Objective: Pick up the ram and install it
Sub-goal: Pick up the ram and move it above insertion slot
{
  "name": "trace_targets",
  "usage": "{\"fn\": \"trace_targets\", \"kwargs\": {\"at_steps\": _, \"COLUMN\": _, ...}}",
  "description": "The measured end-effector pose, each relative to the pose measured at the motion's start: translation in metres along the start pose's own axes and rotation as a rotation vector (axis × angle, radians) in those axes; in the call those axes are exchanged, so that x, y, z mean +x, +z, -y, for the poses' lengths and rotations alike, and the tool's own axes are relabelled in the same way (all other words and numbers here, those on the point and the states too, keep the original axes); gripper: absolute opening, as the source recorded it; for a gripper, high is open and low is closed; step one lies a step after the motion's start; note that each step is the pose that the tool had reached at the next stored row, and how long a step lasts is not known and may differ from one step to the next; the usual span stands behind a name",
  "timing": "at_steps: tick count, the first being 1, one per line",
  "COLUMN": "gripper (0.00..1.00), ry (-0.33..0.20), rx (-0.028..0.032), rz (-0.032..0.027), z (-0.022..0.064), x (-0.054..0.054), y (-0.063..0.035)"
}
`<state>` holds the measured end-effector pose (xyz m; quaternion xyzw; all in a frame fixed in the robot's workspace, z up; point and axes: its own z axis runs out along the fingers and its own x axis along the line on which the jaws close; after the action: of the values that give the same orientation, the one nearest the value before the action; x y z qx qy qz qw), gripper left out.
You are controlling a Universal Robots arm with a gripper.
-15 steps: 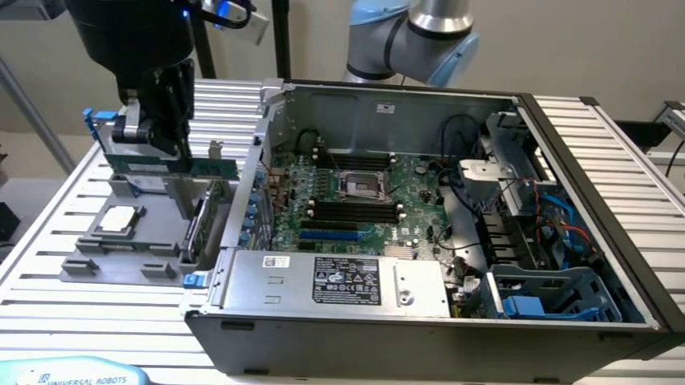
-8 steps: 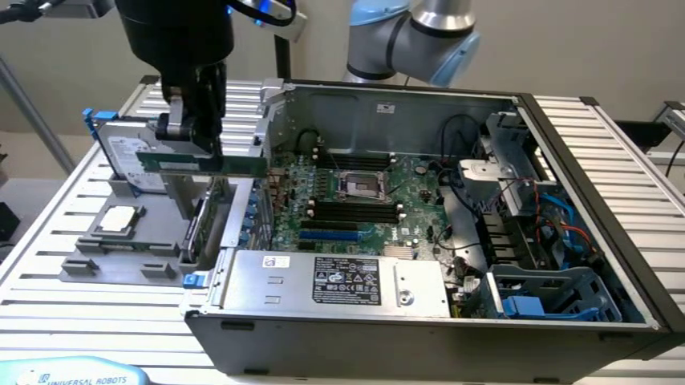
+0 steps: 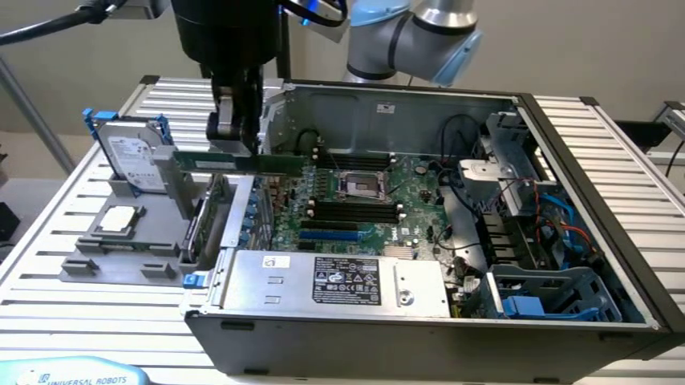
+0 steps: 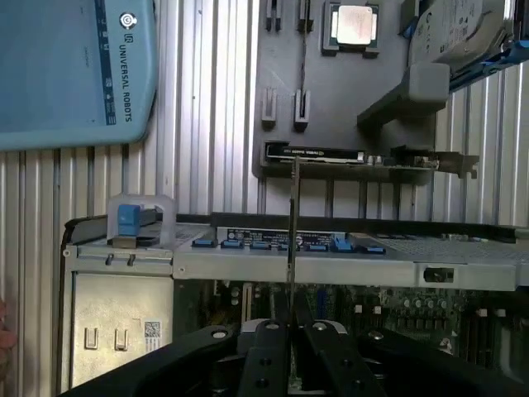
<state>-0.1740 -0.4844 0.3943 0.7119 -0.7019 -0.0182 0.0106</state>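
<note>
The ram [image 3: 237, 163] is a long green stick held level in the air, with my gripper [image 3: 233, 143] shut on its upper edge. It hangs over the left wall of the open computer case [image 3: 428, 317], between the grey parts fixture [image 3: 118, 261] and the motherboard [image 3: 364, 200]. The black memory slots [image 3: 354, 210] lie lower, toward the exterior view's right. In the wrist view the ram [image 4: 293, 223] shows edge-on as a thin line rising from between my black fingers [image 4: 266, 351].
The fixture carries a hard drive [image 3: 137, 160], a processor [image 3: 115, 218] and an expansion card [image 4: 364, 157]. A power supply [image 3: 321, 281] fills the case's front, and drive cages with cables [image 3: 535, 241] stand at its right. A pale blue robot part [image 4: 74, 66] lies near the table's front.
</note>
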Motion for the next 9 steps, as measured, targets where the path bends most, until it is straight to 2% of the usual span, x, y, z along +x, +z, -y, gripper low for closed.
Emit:
{"fn": "trace_targets", "kwargs": {"at_steps": 5, "gripper": 0.14, "ry": 0.0, "rx": -0.0001, "rz": 0.002, "z": 0.0225, "x": -0.003, "y": -0.0009}}
{"fn": "trace_targets", "kwargs": {"at_steps": 9, "gripper": 0.14, "ry": 0.0, "rx": -0.0002, "rz": 0.0026, "z": 0.0368, "x": -0.008, "y": -0.0013}}
